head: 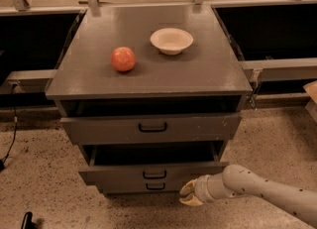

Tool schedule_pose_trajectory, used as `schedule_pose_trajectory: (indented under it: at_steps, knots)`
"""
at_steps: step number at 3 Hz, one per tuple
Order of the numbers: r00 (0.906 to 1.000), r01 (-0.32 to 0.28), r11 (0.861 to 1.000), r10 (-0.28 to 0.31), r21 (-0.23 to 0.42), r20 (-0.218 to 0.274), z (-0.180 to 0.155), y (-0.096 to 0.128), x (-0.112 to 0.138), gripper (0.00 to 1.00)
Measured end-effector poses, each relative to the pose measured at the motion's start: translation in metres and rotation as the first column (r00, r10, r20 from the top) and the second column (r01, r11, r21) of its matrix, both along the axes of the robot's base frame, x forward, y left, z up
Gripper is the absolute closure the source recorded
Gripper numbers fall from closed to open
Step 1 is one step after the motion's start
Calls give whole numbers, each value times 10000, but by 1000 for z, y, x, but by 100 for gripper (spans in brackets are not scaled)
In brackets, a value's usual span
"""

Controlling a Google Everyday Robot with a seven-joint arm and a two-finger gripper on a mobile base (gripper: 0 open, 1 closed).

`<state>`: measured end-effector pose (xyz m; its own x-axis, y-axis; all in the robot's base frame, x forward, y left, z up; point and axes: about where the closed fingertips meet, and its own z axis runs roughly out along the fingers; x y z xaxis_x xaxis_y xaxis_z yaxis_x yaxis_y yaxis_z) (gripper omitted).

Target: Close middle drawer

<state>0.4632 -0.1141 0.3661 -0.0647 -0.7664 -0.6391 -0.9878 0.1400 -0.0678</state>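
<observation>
The grey cabinet (148,69) has three drawers. The middle drawer (114,173) is pulled out, with its dark box open above a plain grey front and a small black bar handle (154,174). The top drawer (99,129), speckled with white chips at its right end, is also pulled out a little. The lowest drawer front (124,187) sits just under the middle one. My gripper (190,195) is low at the right, close to the lower right corner of the middle drawer front and beside the lowest drawer. My arm (267,193) comes in from the lower right.
A red apple (123,58) and a white bowl (171,40) sit on the cabinet top. Dark recesses flank the cabinet. A black cable (10,143) hangs at the left. The floor is speckled terrazzo (44,193).
</observation>
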Motion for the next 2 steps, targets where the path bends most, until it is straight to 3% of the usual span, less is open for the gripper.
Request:
schedule_pose_trajectory:
  at_steps: [1, 2]
  knots:
    - [9984, 433, 9981, -448, 436, 346, -2, -4, 15, 70]
    - [9938, 979, 9938, -1005, 536, 469, -6, -5, 28, 47]
